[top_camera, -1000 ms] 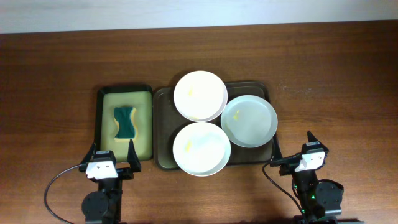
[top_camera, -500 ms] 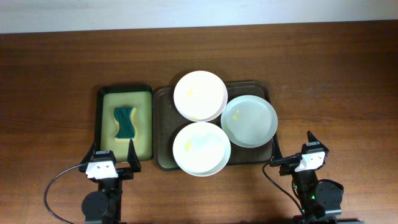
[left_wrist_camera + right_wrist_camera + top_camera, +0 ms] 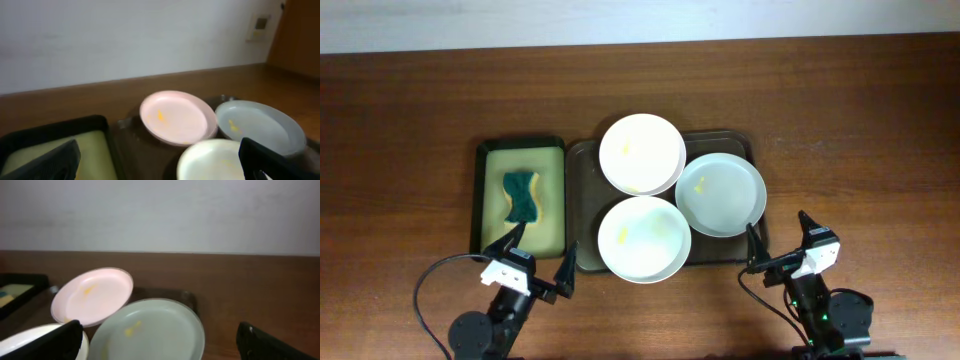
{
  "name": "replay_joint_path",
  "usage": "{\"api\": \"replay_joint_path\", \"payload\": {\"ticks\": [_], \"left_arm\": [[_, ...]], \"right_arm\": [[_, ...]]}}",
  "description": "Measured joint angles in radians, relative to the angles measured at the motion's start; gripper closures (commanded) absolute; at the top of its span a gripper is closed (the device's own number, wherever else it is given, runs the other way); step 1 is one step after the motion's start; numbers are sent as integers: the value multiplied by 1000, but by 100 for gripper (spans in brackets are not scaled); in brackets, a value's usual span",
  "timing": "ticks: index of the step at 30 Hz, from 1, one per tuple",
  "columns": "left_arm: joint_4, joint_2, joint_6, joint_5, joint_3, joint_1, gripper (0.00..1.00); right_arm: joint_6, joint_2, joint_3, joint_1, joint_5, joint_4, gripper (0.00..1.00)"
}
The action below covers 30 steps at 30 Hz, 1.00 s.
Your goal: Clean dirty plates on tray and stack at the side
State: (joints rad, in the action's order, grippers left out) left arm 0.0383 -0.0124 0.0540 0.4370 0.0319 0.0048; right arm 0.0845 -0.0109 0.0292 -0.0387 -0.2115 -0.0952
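**Three smeared plates sit on the brown tray**

On the left, the left gripper (image 3: 538, 255) has its fingers spread wide and holds nothing. It is at 6 o'clock from a black tray (image 3: 480, 200) with a green sponge (image 3: 521, 197). Mid-table, the brown tray (image 3: 582, 200) carries the dirty plates. The white top plate (image 3: 641, 153) at 12 o'clock has yellow streaks. The white bottom plate (image 3: 643, 238) at 6 o'clock is smeared yellow and overhangs the rim. The bluish-grey plate (image 3: 721, 193) at 3 o'clock has one yellow fleck. At 5 o'clock from the tray, the right gripper (image 3: 778, 238) is splayed and empty.

A green-and-yellow sponge (image 3: 522, 197) lies in a small black tray (image 3: 481, 195).
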Motion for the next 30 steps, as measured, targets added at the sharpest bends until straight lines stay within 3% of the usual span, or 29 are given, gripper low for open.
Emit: {"api": "replay_joint_path", "payload": {"ticks": [2, 5, 6, 9, 11, 12, 13, 14, 15, 16, 17, 18, 22, 24, 29, 30], "left_arm": [[116, -15, 5, 11, 138, 0, 0], [348, -204, 9, 8, 509, 0, 1], [457, -364, 5, 3, 700, 0, 1], [878, -737, -76, 0, 1117, 0, 1], [1093, -1007, -126, -2, 1351, 0, 1], [1159, -1128, -142, -3, 1425, -2, 16], [1182, -1198, -148, -3, 1452, -2, 85], [1207, -1262, -154, -3, 1472, -2, 100], [1207, -1393, -160, -10, 1488, -3, 100], [1209, -1460, -148, -40, 1487, -3, 100], [1198, -1514, -125, -105, 1490, -4, 60], [1186, -1556, -101, -153, 1491, -4, 48], [1139, -1744, -38, -248, 1491, -3, 51], [1127, -1767, -32, -264, 1491, -4, 60], [1122, -1767, -26, -293, 1491, -4, 59], [1120, -1767, -26, -293, 1491, -4, 59]], "right_arm": [[25, -13, 102, 0, -38, -100, 2], [47, -201, 510, 0, -57, -301, 2], [47, -355, 742, 0, -67, -441, 2], [15, -779, 1214, 0, -121, -964, 2], [9, -1071, 1407, 2, -165, -1109, 2], [6, -1190, 1480, 2, -192, -1152, 3], [4, -1242, 1496, 2, -210, -1158, 15], [1, -1334, 1522, 2, -257, -1156, 35], [-3, -1402, 1525, 2, -274, -1151, 42], [-10, -1483, 1527, -3, -277, -1128, 41], [-13, -1569, 1529, -21, -264, -1091, 40], [-14, -1629, 1529, -41, -245, -1051, 38], [-17, -1899, 1532, -231, -38, -727, 43], [-18, -1996, 1532, -294, 79, -626, 43], [-6, -2105, 1532, -295, 194, -526, 74], [-4, -2105, 1532, -295, 192, -519, 87]]}}
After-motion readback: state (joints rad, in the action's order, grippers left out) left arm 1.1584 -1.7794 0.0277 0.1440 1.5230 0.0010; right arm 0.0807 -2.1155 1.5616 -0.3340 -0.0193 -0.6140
